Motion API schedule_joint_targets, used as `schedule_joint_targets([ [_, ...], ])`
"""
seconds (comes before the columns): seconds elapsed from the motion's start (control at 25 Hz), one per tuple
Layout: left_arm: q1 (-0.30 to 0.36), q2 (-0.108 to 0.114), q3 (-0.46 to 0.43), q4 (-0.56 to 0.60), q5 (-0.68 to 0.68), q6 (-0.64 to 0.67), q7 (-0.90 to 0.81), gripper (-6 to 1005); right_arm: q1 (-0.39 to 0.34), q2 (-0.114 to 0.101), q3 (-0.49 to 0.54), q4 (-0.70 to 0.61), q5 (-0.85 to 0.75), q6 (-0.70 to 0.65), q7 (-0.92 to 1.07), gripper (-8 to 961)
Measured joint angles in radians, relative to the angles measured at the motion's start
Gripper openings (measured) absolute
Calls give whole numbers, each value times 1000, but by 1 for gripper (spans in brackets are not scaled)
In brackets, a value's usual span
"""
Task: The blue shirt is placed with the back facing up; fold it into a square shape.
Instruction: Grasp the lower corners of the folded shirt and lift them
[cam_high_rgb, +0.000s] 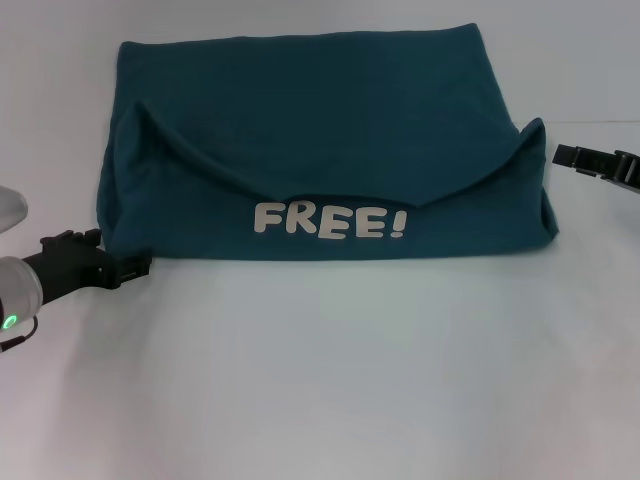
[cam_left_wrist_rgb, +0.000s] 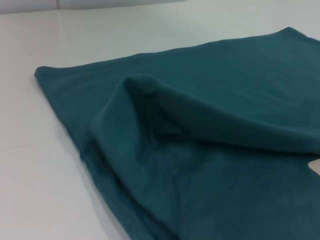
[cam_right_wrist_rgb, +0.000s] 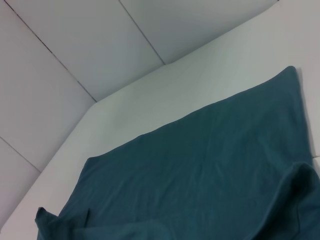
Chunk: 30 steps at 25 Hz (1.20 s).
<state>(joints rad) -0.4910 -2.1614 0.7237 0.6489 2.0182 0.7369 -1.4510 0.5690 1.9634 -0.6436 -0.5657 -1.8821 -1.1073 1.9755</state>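
While the blue shirt (cam_high_rgb: 320, 150) lies spread on the white table (cam_high_rgb: 330, 380), partly folded with a lower flap turned up so the white "FREE!" lettering (cam_high_rgb: 330, 221) shows along its near edge, both arms sit just off its sides. The left gripper (cam_high_rgb: 128, 268) rests on the table at the shirt's near left corner, touching or almost touching the hem; its fingers look pressed together and hold no fabric. The right gripper (cam_high_rgb: 570, 155) hovers just beside the shirt's right edge, near the raised corner; whether its fingers are parted or closed cannot be told.

Judging by the bowed fold line and the two peaked corners, the next fold probably needs both side edges brought inward evenly. Each gripper should pinch all layers at a corner, lift only enough to clear the cloth, and lay the fold flat so the edges line up squarely.

Counted: one shirt, one line of lettering, two grippers, one table.
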Motion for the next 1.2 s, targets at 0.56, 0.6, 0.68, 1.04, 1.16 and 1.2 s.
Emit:
schedule_joint_targets([
  [0.56,-45,5,14,-43,2,-33,0,828,1,0,5,0,2,0,0,565],
  [0.6,-46,5,14,-44,2,-33,0,828,1,0,6,0,2,0,0,565],
  [0.68,-47,5,14,-44,2,-34,0,828,2,0,5,0,4,0,0,565],
  [1.04,-44,6,20,-45,2,-42,0,820,2,0,6,0,6,0,0,565],
  [1.16,-42,4,33,-39,2,-42,0,812,2,0,7,0,6,0,1,565],
  [1.2,-42,3,35,-37,2,-42,0,809,2,0,7,0,6,0,1,565],
])
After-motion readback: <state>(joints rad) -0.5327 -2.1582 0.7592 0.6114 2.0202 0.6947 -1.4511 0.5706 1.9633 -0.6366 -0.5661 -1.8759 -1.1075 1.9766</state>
